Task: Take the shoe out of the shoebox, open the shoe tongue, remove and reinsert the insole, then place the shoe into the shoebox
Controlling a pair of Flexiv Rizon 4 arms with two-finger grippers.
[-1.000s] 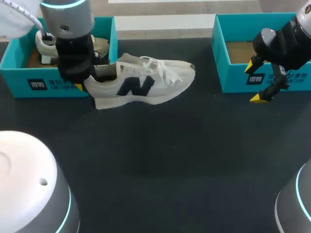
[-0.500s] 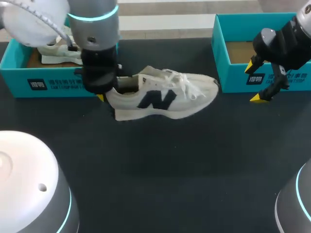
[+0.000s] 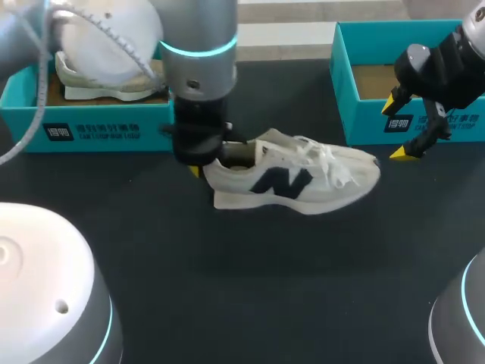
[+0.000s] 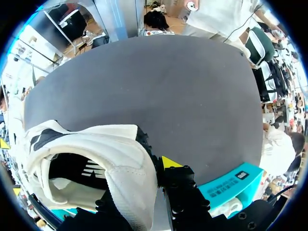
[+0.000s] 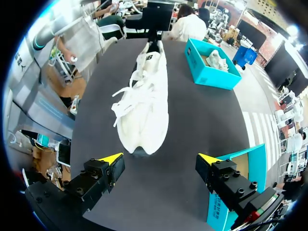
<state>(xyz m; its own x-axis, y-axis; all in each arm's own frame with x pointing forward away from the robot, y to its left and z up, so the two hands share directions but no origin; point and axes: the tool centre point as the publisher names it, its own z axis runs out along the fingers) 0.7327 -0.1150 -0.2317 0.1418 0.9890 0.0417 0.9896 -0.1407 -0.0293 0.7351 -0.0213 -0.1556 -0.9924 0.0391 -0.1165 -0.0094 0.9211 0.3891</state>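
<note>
The shoe (image 3: 292,180) hangs above the desk (image 3: 250,273), its long axis running side to side: heel at the left gripper (image 3: 203,168), toe pointing toward the right gripper (image 3: 398,129). The left fingers appear clamped on the heel collar, the inner one hidden. The right fingers stand spread and empty near the toe, not touching it, so that arm looks better placed for the tongue

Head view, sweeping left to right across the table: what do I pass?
First the left shoebox → left gripper, clamped on the heel → shoe → right shoebox.
</note>
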